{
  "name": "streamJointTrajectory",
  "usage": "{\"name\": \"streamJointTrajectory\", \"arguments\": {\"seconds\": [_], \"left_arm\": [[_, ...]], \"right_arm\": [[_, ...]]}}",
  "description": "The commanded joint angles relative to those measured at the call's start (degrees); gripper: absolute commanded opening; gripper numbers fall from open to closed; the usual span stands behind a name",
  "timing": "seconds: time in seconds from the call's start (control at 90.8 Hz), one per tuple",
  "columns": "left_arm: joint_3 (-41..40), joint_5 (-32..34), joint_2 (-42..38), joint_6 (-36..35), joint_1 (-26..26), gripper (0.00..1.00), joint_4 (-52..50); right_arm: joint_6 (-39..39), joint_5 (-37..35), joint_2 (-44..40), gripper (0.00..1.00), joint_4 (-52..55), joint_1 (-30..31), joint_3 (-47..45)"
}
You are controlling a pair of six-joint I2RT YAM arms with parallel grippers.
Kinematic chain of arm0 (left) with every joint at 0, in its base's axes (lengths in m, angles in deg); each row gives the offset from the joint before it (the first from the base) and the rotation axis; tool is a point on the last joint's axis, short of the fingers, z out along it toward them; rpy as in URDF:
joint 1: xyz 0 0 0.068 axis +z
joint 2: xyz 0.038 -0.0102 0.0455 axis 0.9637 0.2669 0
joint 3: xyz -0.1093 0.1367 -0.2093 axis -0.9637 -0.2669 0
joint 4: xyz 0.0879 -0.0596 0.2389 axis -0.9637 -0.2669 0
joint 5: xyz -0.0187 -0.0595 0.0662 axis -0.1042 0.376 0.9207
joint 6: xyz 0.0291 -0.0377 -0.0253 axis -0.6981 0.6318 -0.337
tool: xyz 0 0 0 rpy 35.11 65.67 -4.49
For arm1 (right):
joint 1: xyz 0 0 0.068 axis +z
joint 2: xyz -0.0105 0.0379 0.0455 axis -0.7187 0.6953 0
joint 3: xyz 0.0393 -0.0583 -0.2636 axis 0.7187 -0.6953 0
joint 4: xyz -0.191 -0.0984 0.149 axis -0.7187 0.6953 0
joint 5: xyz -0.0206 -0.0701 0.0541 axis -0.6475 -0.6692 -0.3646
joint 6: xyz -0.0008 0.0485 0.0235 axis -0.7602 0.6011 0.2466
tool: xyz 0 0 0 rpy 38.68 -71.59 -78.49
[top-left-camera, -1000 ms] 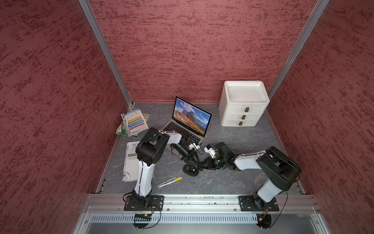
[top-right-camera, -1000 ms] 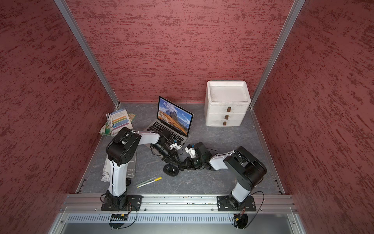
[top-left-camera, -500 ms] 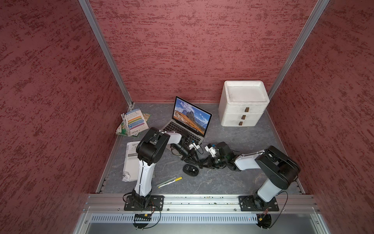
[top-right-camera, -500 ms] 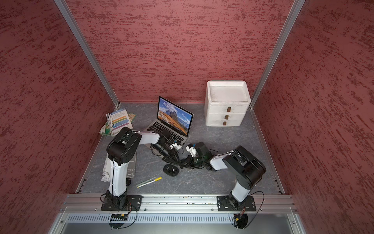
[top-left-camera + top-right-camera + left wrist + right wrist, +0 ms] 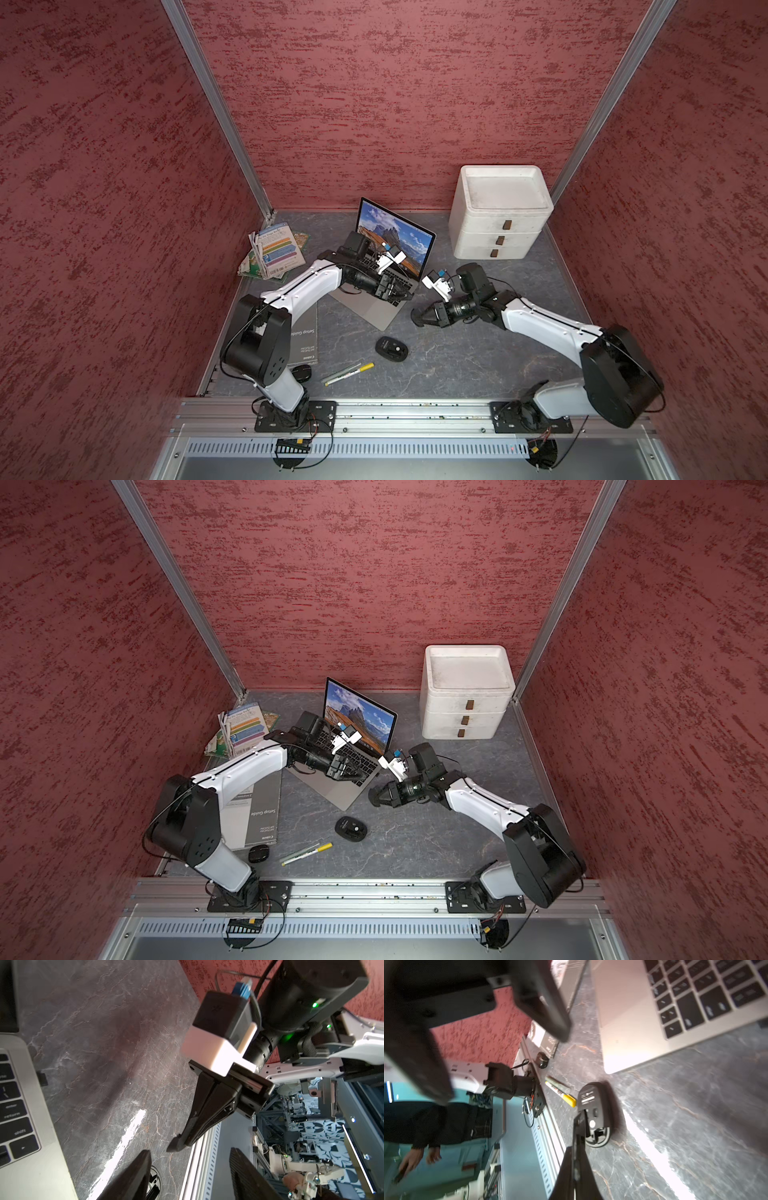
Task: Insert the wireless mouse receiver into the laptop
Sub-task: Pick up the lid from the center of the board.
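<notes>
In both top views, seeing the laptop (image 5: 374, 309) (image 5: 336, 789) standing open on the table (image 5: 457, 365) (image 5: 415, 854); finding the left jaws spread over its keyboard edge, the right jaws pressed together just beside its edge. In the left wrist view, noticing the left jaws wide apart, and a mouse receiver (image 5: 42, 1078) sticking from the laptop's side. In the right wrist view, seeing the right jaws closed, near a mouse (image 5: 593, 1113) lying underside up.
</notes>
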Motion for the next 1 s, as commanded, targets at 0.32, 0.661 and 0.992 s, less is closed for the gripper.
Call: {"name": "streamJointTrajectory", "arguments": {"seconds": [0.32,0.661,0.992], "left_arm": [[-0.1,-12.9,-2.3,-3.7,-5.0,0.61,-3.4],[0.6,-12.6,0.3,-2.7,-8.1,0.46,-2.8],[0.8,-13.9,2.1,-3.1,-9.2,0.23,-3.5]], "right_arm": [[-16.3,12.0,1.0,0.0,26.0,0.2,9.4],[-17.3,14.2,1.1,0.0,26.8,0.4,10.5],[-17.1,14.6,0.6,0.0,26.6,0.4,10.6]]}}
